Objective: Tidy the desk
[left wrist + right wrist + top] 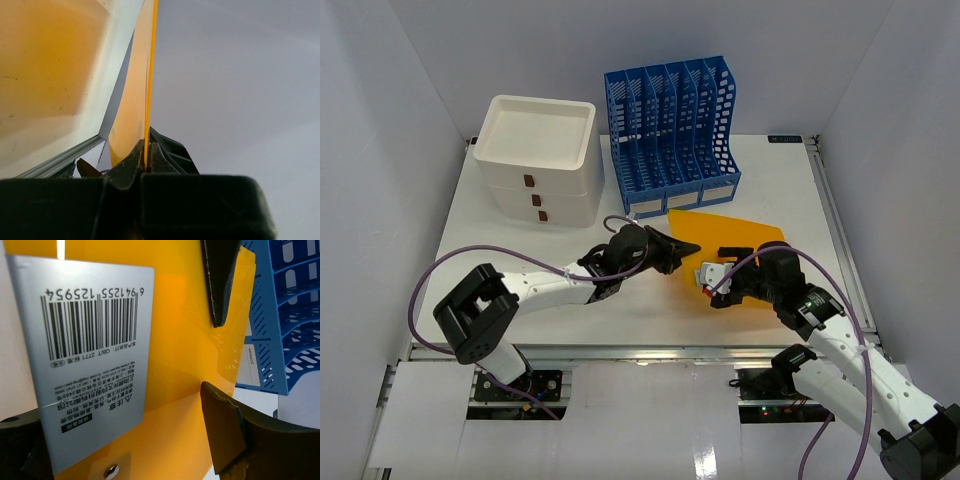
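Observation:
The desk is a large white tabletop with metal rails. A yellow plastic folder lies in front of the blue rack, its left edge raised. My left gripper is shut on that edge; the left wrist view shows the thin yellow sheet pinched between the jaws. My right gripper is at the folder's near side, its fingers wide apart across the yellow face. A white barcode label and a metal snap show on the folder.
A blue slotted file rack stands at the back centre and shows in the right wrist view. A white drawer unit stands to its left. Grey walls enclose the desk on three sides.

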Tool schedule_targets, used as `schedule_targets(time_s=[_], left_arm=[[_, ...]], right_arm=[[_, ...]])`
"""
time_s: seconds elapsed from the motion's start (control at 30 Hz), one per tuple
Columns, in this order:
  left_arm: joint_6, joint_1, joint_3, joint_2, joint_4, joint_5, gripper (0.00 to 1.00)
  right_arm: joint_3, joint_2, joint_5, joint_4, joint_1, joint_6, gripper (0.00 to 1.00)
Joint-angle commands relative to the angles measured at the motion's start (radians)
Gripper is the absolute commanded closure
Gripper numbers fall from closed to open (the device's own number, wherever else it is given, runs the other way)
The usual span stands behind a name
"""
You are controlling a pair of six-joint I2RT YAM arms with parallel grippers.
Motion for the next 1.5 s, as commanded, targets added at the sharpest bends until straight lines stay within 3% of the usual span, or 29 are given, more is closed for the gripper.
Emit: schedule_targets(time_s=[0.0, 0.17, 0.23, 0.3, 0.43, 0.6, 0.83, 1.1, 1.47], left_arm=[[0.01, -0.017, 0.081, -0.027, -0.064, -0.046, 1.0], [0.063, -0.016, 0.14, -0.014, -0.148, -0.075, 1.0], [0.103, -0.017, 0.168, -0.011, -0.18, -0.087, 1.0], [0.137, -0.017, 0.21, -0.004, -0.22, -0.099, 1.0], [0.173, -0.016, 0.263, 0.01, -0.256, -0.091, 1.0], [0.201, -0.014, 0.258, -0.008, -0.276, -0.089, 1.0], [0.226, 0.001, 0.24, -0.044, -0.279, -0.08, 1.0], [0.22, 0.011, 0.274, -0.051, -0.302, -0.1, 1.0], [0.227, 0.032, 0.431, 0.046, -0.325, -0.093, 1.0]], right_arm=[[0.045, -0.003, 0.031, 0.007, 0.008, -0.012, 0.51], [0.08, -0.012, 0.036, -0.04, 0.008, -0.014, 0.74], [0.09, -0.012, 0.034, -0.057, 0.008, -0.009, 0.77], [0.096, -0.007, 0.03, -0.063, 0.01, 0.011, 0.71], [0.101, -0.005, -0.008, -0.067, 0.008, 0.039, 0.26], [0.142, -0.01, -0.079, -0.111, 0.009, 0.059, 0.04], [0.24, 0.002, -0.193, -0.23, 0.008, 0.071, 0.07], [0.188, -0.001, -0.054, -0.126, 0.008, 0.15, 0.09], [0.131, -0.011, 0.128, -0.026, 0.017, 0.207, 0.02]])
